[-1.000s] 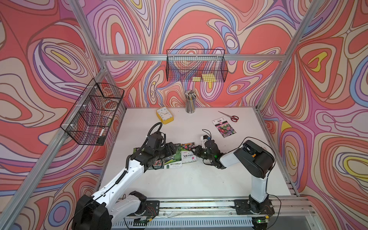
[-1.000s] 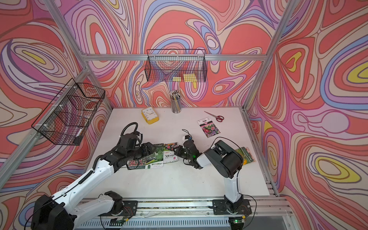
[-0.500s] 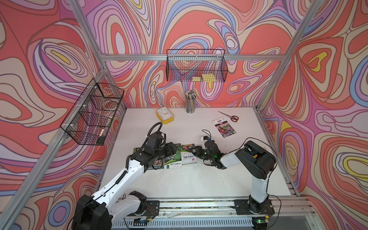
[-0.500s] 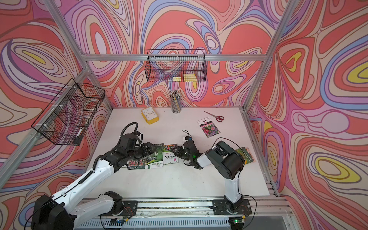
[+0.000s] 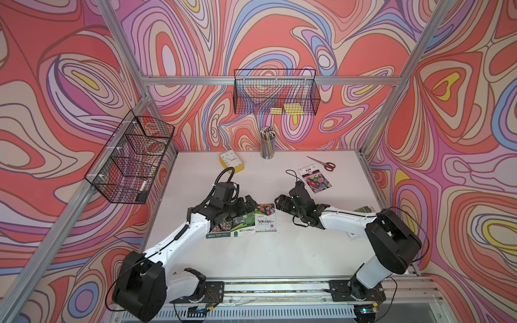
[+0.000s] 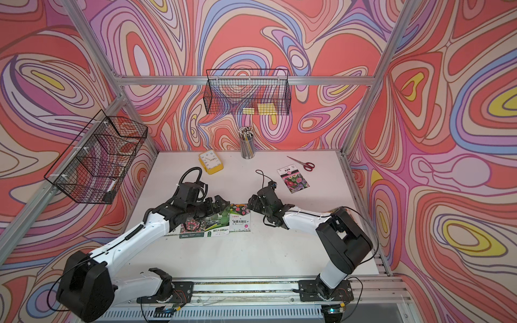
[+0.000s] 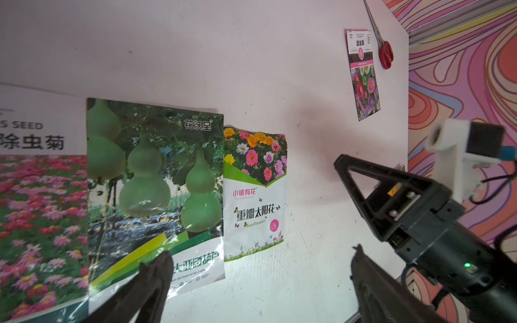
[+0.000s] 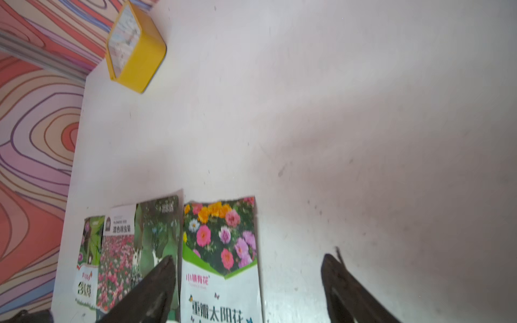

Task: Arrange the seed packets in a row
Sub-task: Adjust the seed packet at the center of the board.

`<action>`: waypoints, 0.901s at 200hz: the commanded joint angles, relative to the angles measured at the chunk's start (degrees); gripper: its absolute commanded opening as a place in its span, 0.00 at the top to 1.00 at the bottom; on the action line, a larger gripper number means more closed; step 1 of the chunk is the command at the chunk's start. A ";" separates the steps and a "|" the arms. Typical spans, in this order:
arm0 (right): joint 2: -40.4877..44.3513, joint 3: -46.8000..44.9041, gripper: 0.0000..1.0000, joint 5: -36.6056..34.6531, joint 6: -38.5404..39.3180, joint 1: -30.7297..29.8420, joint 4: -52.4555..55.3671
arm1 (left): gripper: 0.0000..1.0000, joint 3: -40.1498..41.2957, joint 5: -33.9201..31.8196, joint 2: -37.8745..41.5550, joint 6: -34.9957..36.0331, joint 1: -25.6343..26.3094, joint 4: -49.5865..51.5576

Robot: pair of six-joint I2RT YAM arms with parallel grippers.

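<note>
Several seed packets lie side by side at the table's middle. A pink-daisy packet [image 7: 42, 209] is overlapped by a green gourd packet [image 7: 154, 181], which touches a mixed-flower packet [image 7: 254, 195] [image 5: 265, 219]. In the right wrist view a small packet [image 8: 86, 260] ends the row. A further packet [image 5: 314, 179] lies alone at the back right, and another [image 5: 363, 209] peeks out behind the right arm. My left gripper [image 5: 247, 204] [image 7: 260, 251] hovers open over the gourd and flower packets. My right gripper [image 5: 282, 204] [image 8: 249, 258] is open over the flower packet's right edge, holding nothing.
At the back stand a yellow clock [image 5: 232, 163] and a pencil cup [image 5: 267, 146], with red scissors [image 5: 324, 163] beside the lone packet. A wire basket [image 5: 275, 95] with yellow pads hangs on the back wall. Another basket [image 5: 131, 159] hangs on the left wall.
My right gripper has opened and let go of the mixed-flower packet, which now lies flat beside the gourd packet. The gripper has drawn back a little. My left gripper has opened wider.
</note>
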State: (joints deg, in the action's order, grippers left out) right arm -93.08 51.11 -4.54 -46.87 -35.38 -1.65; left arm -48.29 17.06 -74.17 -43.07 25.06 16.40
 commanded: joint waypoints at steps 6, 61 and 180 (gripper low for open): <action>0.88 4.54 0.02 -1.27 6.99 10.09 9.82 | 0.01 -7.08 2.30 -7.94 1.28 1.49 -6.90; -12.81 22.35 0.02 3.59 11.87 25.65 15.72 | 0.01 -30.39 5.60 -34.63 0.14 4.79 -11.20; -41.30 51.06 0.03 21.60 13.79 33.44 15.76 | 0.01 -68.09 10.61 -71.30 -7.69 7.39 -17.89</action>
State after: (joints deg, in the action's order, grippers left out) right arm -129.88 98.94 11.77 -31.83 -1.65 15.16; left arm -111.57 25.76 -142.41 -48.86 32.58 -3.29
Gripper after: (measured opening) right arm 0.974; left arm 0.992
